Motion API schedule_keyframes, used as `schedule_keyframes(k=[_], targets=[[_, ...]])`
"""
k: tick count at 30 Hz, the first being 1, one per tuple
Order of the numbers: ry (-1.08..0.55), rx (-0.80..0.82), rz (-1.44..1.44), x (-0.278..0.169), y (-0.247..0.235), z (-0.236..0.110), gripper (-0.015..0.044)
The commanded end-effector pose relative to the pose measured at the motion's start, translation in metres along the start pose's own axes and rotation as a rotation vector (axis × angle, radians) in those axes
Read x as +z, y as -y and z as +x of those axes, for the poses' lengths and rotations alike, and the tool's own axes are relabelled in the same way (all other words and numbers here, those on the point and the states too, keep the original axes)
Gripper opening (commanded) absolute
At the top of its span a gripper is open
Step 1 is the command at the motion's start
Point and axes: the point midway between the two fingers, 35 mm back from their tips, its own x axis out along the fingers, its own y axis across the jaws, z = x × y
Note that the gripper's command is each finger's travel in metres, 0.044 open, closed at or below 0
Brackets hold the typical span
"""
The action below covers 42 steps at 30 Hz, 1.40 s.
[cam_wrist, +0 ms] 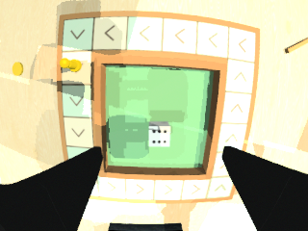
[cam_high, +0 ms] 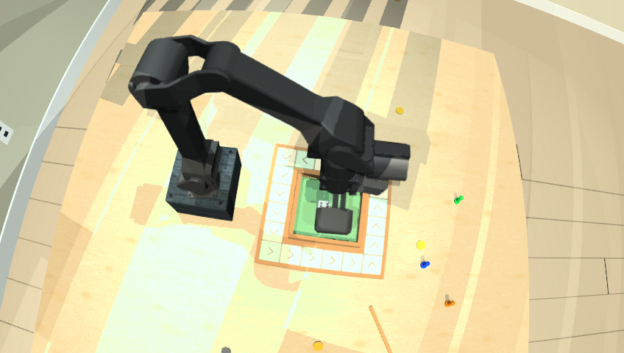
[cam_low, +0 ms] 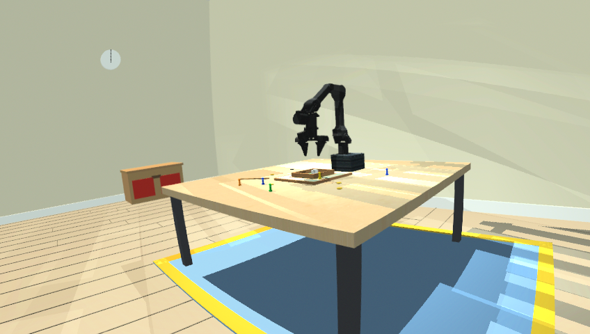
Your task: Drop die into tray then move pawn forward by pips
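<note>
The white die point(cam_high: 323, 204) point(cam_low: 314, 171) point(cam_wrist: 159, 137) lies on the green floor of the dice tray point(cam_high: 291, 214) point(cam_wrist: 159, 57). In the wrist view its top face shows two rows of three pips. The yellow pawn point(cam_low: 319, 175) point(cam_wrist: 73, 65) stands upright on the board point(cam_high: 324, 271) point(cam_wrist: 159, 15), in the wrist view's left column, one square below the top-left corner. Arrows in that column point down in this view. The arm hides the pawn in the top view. My gripper point(cam_low: 312, 155) point(cam_wrist: 164, 153) is wide open and empty, high above the tray.
A green pawn point(cam_high: 458, 199) point(cam_low: 270, 188), a blue pawn point(cam_high: 424, 264) point(cam_low: 262, 181) and an orange pawn point(cam_high: 449, 303) point(cam_low: 238, 181) stand beyond the board. Another blue pawn point(cam_low: 386, 171) stands near the base's side. A thin stick point(cam_high: 380, 329) and a yellow disc point(cam_high: 420, 245) lie on the table.
</note>
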Motion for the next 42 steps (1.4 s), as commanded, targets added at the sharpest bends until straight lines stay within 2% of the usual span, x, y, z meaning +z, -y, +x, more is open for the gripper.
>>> schedule_keyframes(k=[1, 7, 11, 16, 20, 42], targets=[[-0.003, 0.005, -0.063, 0.014, -0.012, 0.001, 0.0361], [-0.059, 0.021, -0.339, 0.063, -0.078, 0.024, 0.0204], [-0.082, 0.026, -0.451, 0.074, -0.110, 0.038, 0.0200], [-0.082, 0.027, -0.451, 0.073, -0.111, 0.038, 0.0200], [-0.082, 0.027, -0.451, 0.071, -0.111, 0.053, 0.0200], [-0.083, 0.027, -0.451, 0.069, -0.111, 0.082, 0.0200]])
